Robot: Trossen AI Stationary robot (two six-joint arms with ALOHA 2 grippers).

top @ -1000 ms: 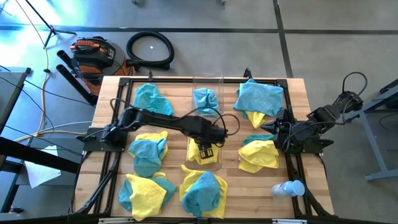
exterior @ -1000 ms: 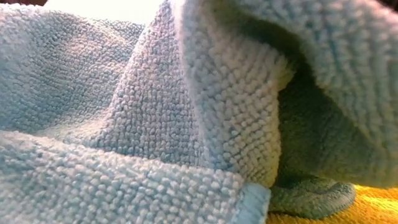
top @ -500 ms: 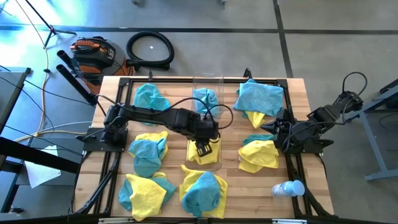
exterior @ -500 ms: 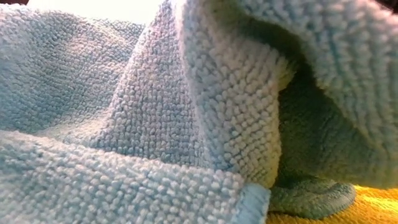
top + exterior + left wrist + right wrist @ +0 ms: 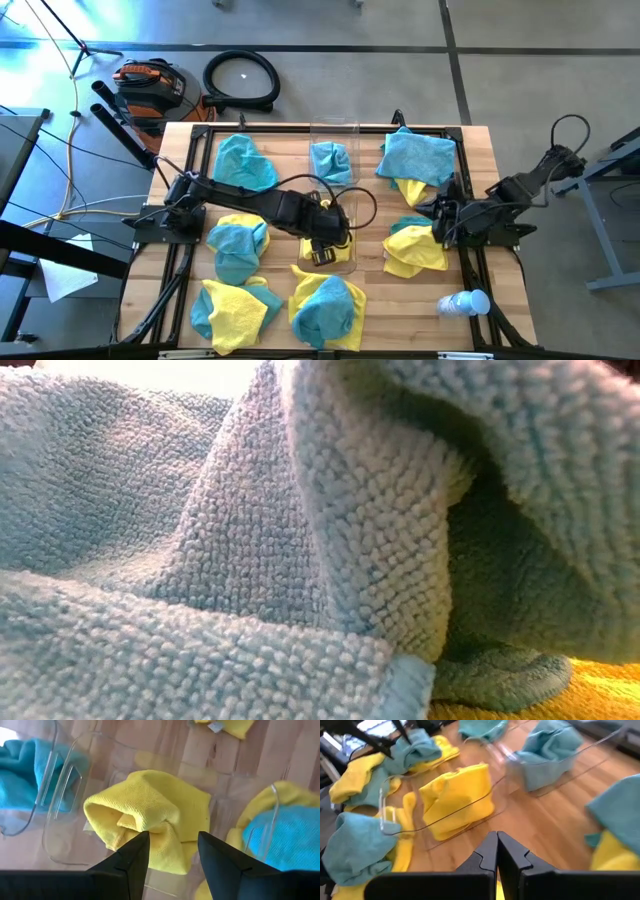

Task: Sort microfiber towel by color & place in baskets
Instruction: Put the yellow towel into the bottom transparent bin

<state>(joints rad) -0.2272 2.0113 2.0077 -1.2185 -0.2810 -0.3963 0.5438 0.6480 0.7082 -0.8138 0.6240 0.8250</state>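
Low view: teal towel (image 5: 250, 560) blocks everything.

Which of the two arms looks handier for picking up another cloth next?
Probably the left: its tool hangs open at the clear plastic bin, near the yellow-and-teal fuzzy cloth pile. The right tool sits shut at the table's edge.

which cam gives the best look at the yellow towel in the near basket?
Left wrist view: the yellow towel is mid-frame, crumpled inside the clear basket, right past the open left gripper. The right wrist view shows it side-on through the wall. In the high view the left arm covers most of it. The low view shows only other towels.
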